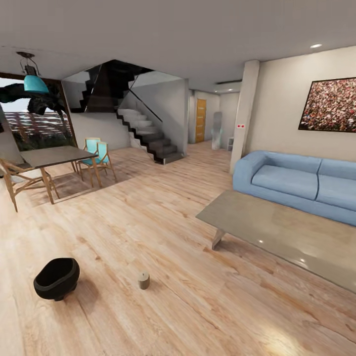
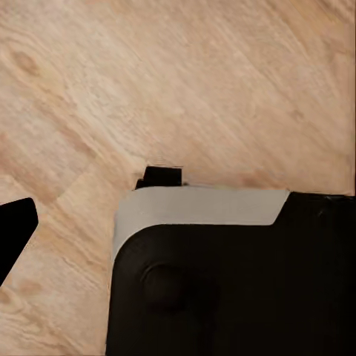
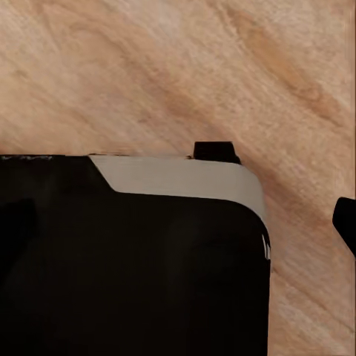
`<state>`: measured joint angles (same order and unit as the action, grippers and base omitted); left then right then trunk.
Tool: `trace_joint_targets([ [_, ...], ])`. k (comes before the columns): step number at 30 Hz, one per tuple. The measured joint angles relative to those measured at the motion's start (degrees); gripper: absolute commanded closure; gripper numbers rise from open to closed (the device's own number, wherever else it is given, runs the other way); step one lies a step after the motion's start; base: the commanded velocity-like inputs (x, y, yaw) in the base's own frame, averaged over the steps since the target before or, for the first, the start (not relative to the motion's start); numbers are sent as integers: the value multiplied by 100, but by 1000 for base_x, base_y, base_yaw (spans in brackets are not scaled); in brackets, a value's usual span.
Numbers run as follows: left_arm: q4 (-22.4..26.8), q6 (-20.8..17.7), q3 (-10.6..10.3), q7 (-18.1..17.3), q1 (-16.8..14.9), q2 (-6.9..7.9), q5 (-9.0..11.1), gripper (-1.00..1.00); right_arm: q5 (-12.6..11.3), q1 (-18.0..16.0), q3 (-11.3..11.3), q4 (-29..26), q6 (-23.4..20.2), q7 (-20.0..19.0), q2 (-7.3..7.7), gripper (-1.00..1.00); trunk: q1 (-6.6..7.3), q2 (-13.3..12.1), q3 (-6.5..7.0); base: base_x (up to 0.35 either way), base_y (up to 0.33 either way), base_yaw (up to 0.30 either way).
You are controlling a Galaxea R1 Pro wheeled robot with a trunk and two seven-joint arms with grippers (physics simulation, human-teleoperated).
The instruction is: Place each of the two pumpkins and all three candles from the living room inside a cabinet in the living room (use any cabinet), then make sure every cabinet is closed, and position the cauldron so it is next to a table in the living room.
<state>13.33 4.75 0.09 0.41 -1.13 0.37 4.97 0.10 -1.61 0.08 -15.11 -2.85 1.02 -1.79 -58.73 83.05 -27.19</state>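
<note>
Cauldron (image 1: 56, 278) stands upright on your floor (image 1: 163, 212) | candle (image 1: 143, 280) upright beside it | tabletop (image 1: 282, 232) well apart | pincers: you cannot tell their state

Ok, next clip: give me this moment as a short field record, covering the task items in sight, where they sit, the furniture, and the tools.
setting: living room, wood plank floor
cauldron: black cauldron on the floor, upright with its mouth up, apart from the coffee table
candle: one beige candle upright on the floor, beside the cauldron, not touching
coffee table: grey glossy coffee table in front of the blue sofa
other furniture: dining table with chairs, staircase
tools: state cannot be told from the wrist views
</note>
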Motion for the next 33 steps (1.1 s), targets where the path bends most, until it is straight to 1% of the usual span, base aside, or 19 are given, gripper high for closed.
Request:
trace_joint_targets([
  [1, 85, -11, -5, 19, -131, 23, 264, -100, 11, -58, 0, -149, -109, 1, -22, -100, 0, 0, -4, 0, 0, 247],
  [2, 101, -14, -5, 34, -199, 29, 364, -100, 13, -86, -1, -185, -136, 1, -30, -100, 0, 0, -11, 0, 0, 239],
  [4, 112, -21, -8, 174, -486, 47, 664, -100, 24, -251, 0, -261, -199, -3, -61, -100, 0, 0, -22, 0, 0, 228],
  [5, 116, -23, -8, 295, -630, 57, 766, -100, 31, -346, 0, -279, -217, -4, -72, -100, 0, 0, -28, 0, 0, 222],
  [6, 117, -24, -6, 375, -704, 61, 813, -100, 36, -398, -1, -285, -224, -5, -77, -100, 0, 0, -36, 0, 0, 218],
  [10, 156, -23, 3, 1202, -1197, 106, 1092, -100, 64, -770, 0, -307, -234, -6, -90, -100, 0, 0, -62, 0, 0, 212],
  [11, 162, -21, 16, 1323, -1270, 126, 1187, -100, 66, -840, 0, -306, -222, -6, -91, -100, 0, 0, -70, 0, 0, 209],
  [13, 166, -16, 33, 1402, -1319, 146, 1305, -100, 67, -894, -1, -307, -210, -7, -91, -100, 0, 0, -84, 0, 0, 208],
  [14, 170, -11, 44, 1450, -1349, 164, 1430, -100, 68, -929, -1, -310, -202, -7, -92, -100, 0, 0, -91, 0, 0, 208],
  [16, 174, -5, 51, 1482, -1369, 178, 1562, -100, 69, -952, 1, -312, -195, -7, -92, -100, 0, 0, -105, 0, 0, 207],
  [18, 178, 7, 59, 1517, -1389, 194, 1767, -100, 69, -975, 9, -311, -177, -7, -92, -100, 0, 0, -119, 0, 0, 207],
  [19, 178, 23, 61, 1531, -1394, 197, 1830, -100, 70, -981, 11, -311, -171, -7, -92, -100, 0, 0, -126, 0, 0, 207],
  [20, 176, 42, 63, 1535, -1397, 198, 1873, -100, 70, -985, 15, -311, -168, -7, -92, -100, 0, 0, -133, 0, 0, 207],
  [25, 168, 124, 90, 1531, -1392, 203, 1943, -100, 70, -990, 17, -289, -118, -7, -91, -100, 0, 0, -168, 0, 0, 207],
  [31, 152, 201, 77, 1515, -1387, 200, 1957, -100, 64, -989, 9, -227, 286, -7, -66, -100, 0, 0, -211, 0, 0, 207],
  [33, 134, 230, 75, 1513, -1386, 204, 1958, -100, 63, -989, 11, -221, 359, -7, -69, -100, 0, 0, -225, 0, 0, 207],
])
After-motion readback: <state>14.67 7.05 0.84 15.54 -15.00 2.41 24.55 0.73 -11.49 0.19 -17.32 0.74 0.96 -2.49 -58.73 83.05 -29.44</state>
